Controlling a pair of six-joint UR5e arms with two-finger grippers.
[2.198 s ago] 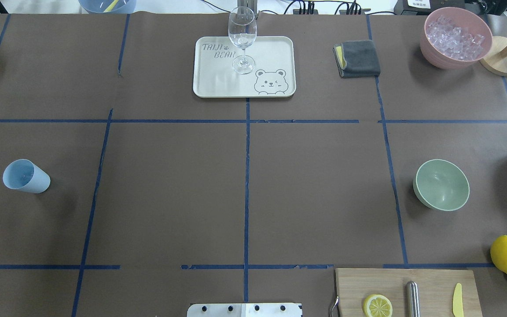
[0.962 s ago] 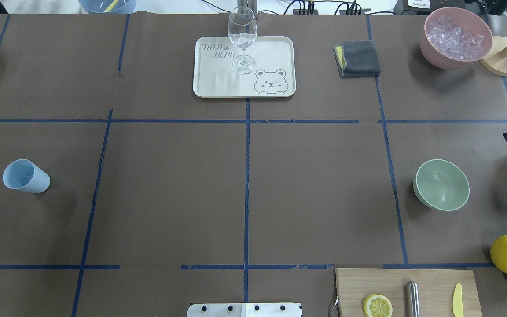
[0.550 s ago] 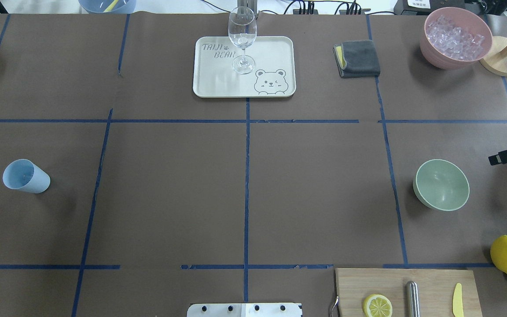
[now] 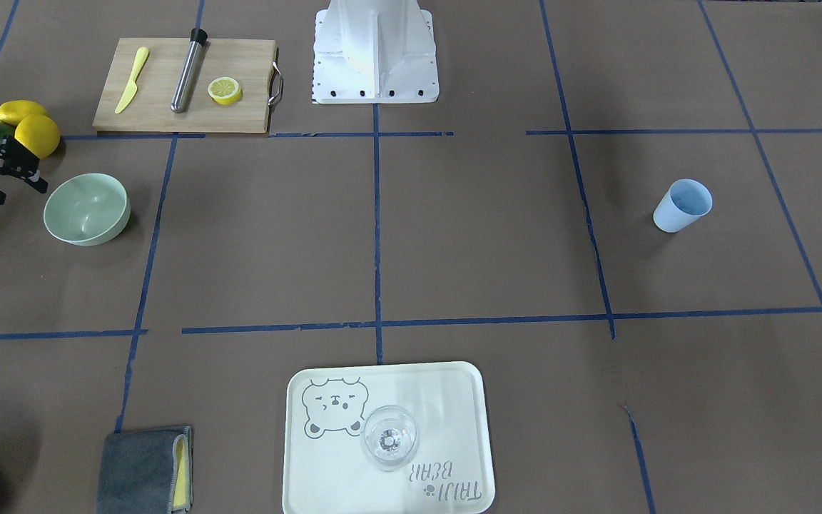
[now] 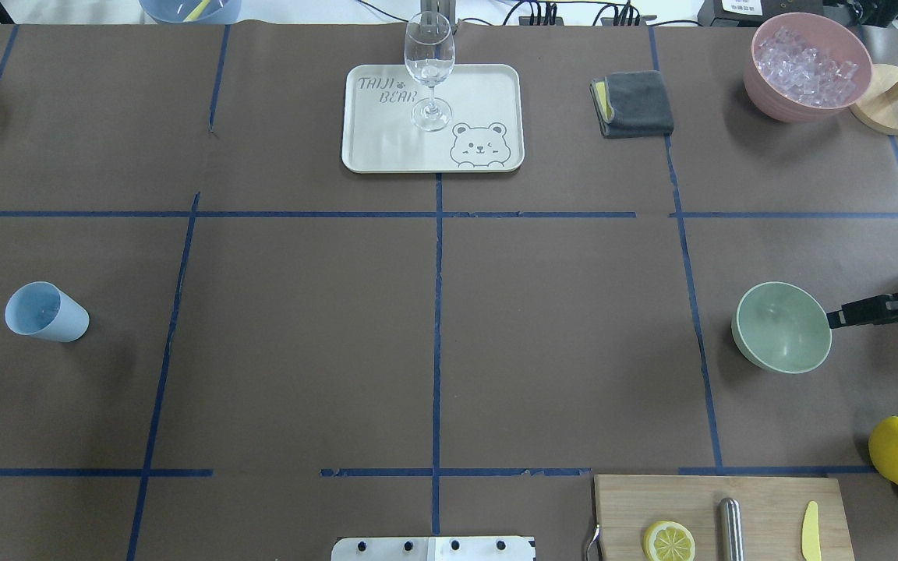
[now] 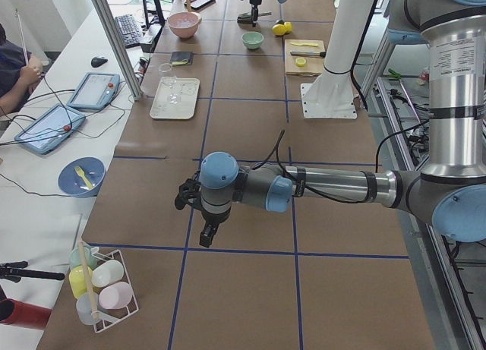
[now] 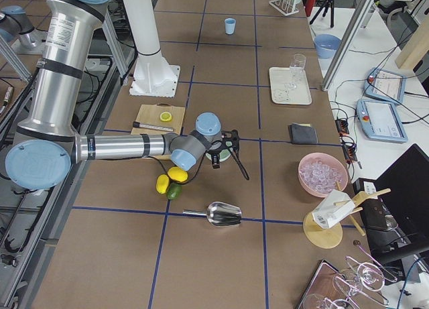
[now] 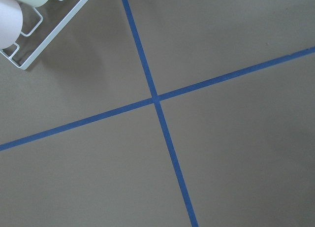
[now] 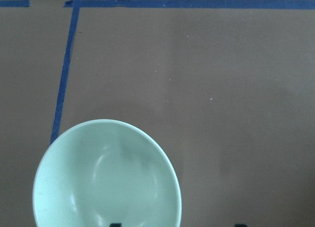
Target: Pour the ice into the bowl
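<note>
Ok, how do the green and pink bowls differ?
The green bowl is empty; the pink bowl is heaped with ice. The green bowl is smaller than the pink bowl. The green bowl has the open right hand close by; the pink bowl stands far from it. Both are round and upright.

The brown paper-covered table (image 5: pixel 301 327) is lit evenly from overhead; faint glare is caught inside the round mint-green bowl (image 9: pixel 106 178).

Right arm (image 7: pixel 127 147) stretched out low, near horizontal, wrist bent down. Right gripper (image 5: pixel 875 271) points downward, fingers (image 5: pixel 858 312) spread wide apart. Left arm (image 6: pixel 334 187) extended horizontal, wrist bent down. Left gripper (image 6: pixel 205 232) points downward; whether jaws parted or closed, unclear.
</note>
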